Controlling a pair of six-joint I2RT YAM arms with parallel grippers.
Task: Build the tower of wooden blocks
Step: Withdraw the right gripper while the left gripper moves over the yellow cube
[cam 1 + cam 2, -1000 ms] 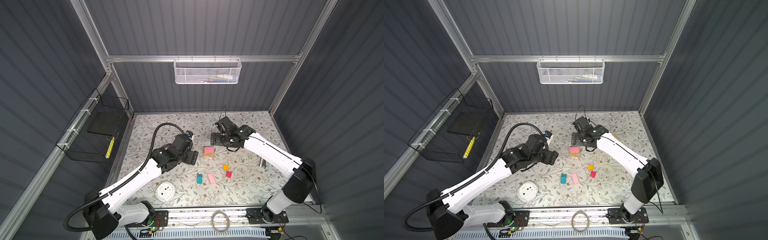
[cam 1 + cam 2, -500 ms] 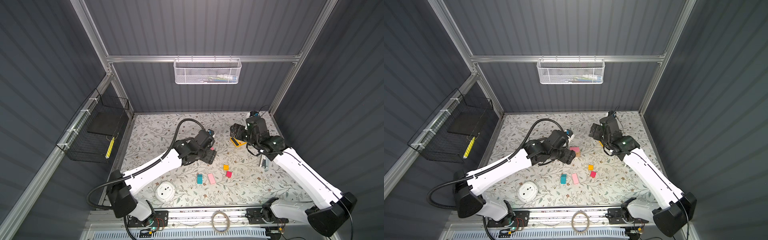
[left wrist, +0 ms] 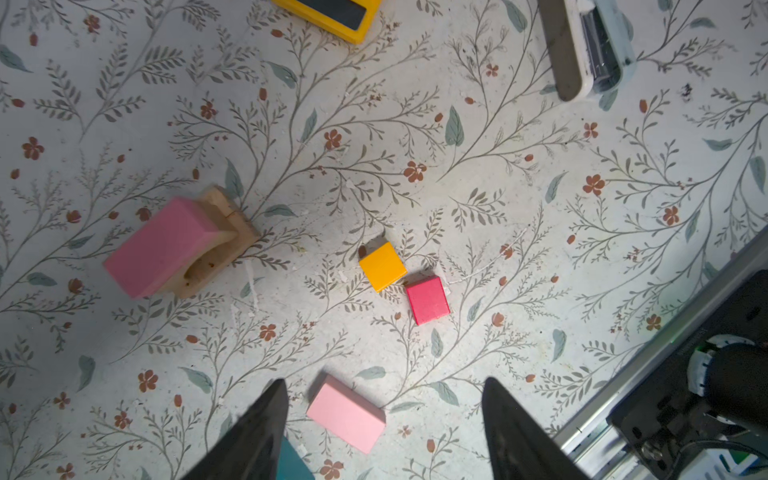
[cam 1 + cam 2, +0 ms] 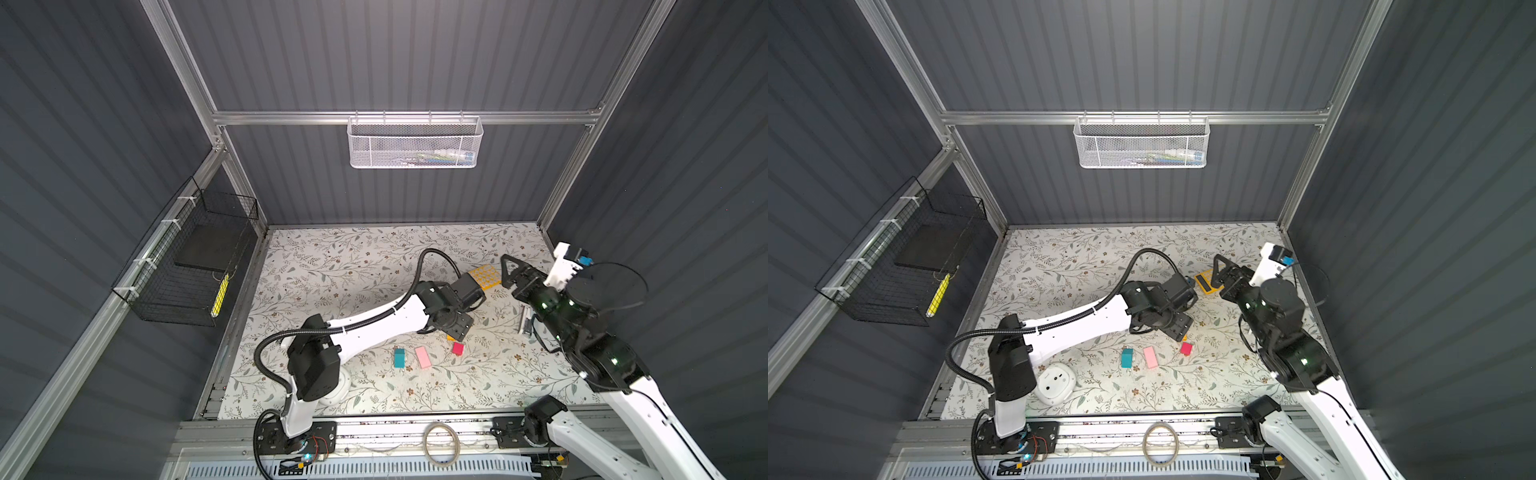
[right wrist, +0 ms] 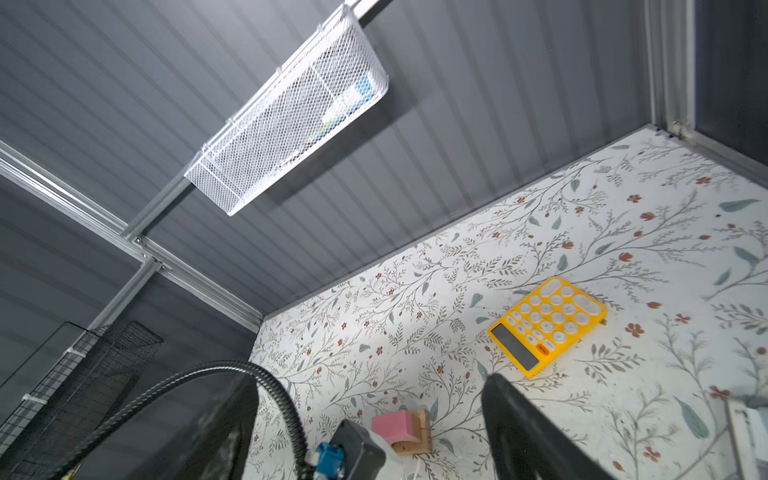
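While both arms hang over the flowered counter (image 4: 332, 257), top views first. The left fingers (image 4: 457, 328) point down, parted, nothing in them. The orange cube (image 4: 451, 337) peeks out just under their tips, with the red cube (image 4: 458, 348) just past it. The pale pink slab (image 4: 423, 357) and teal block (image 4: 399, 358) lie side by side, not touching, near those fingers. The right fingers (image 4: 509, 270) are raised close to the yellow calculator (image 4: 484, 277), spread, empty. A white round device (image 4: 1055, 382) sits well away from both.

Left wrist view: fingers (image 3: 249, 436) wide apart, gripping nothing. The pale pink slab (image 3: 347, 413) lies on the counter in the gap between them. The teal block (image 3: 293, 463) shows beside one finger. Ahead of the tips, orange cube (image 3: 382, 266) and red cube (image 3: 428, 299) sit corner to corner. Further ahead and off to one side is the started tower: a darker pink slab (image 3: 162, 245) on a tan wood piece (image 3: 224, 237).

Right wrist view: fingers (image 5: 523, 436) spread, empty. The calculator (image 5: 546, 324) lies ahead of one tip, and the started tower (image 5: 395, 424) sits low between the fingers.
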